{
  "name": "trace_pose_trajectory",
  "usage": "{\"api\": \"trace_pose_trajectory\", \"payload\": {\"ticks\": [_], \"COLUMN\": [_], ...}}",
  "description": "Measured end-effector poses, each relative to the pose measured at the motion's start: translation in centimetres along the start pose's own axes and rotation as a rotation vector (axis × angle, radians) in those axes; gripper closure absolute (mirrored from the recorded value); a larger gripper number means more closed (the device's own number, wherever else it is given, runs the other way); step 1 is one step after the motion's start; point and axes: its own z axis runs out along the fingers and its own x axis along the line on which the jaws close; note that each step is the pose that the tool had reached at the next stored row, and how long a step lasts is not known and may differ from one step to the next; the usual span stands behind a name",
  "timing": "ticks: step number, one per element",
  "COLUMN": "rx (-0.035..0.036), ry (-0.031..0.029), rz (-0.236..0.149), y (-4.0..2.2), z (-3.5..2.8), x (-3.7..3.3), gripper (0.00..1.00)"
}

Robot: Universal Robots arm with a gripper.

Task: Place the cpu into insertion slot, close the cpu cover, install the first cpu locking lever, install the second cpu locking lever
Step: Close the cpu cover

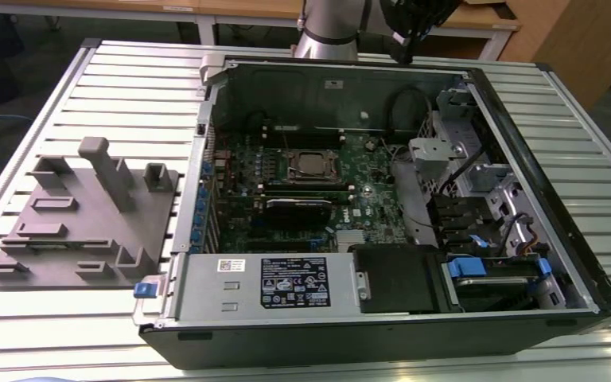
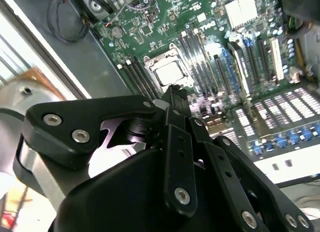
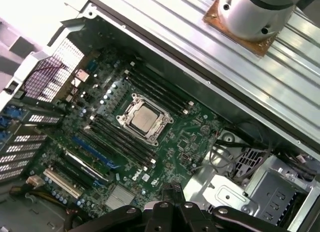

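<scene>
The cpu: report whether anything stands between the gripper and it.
Nothing visible does. In the first wrist view the cpu lies exposed on the motherboard, and the gripper hangs above the board with only open air between them.

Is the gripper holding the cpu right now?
No: in the first wrist view the cpu lies in the slot on the motherboard, apart from the empty gripper.

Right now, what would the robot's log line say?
cpu: seated | cpu cover: down around it | gripper: shut, empty, apart from cpu
</scene>
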Motion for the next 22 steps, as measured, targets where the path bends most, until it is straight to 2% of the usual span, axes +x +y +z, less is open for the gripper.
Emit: {"api": "trace_pose_trajectory", "payload": {"ticks": [19,20,22], "rx": [-0.0049,-0.0049,-0.0051], "ry": [-0.0346,-0.0361,-0.0365], "rz": [0.344,0.360,0.364], "y": [-0.14,-0.14,-0.14], "z": [1.37,1.39,1.39], "x": [-0.02,-0.02,-0.02], "gripper": [0.90,0.90,0.90]}}
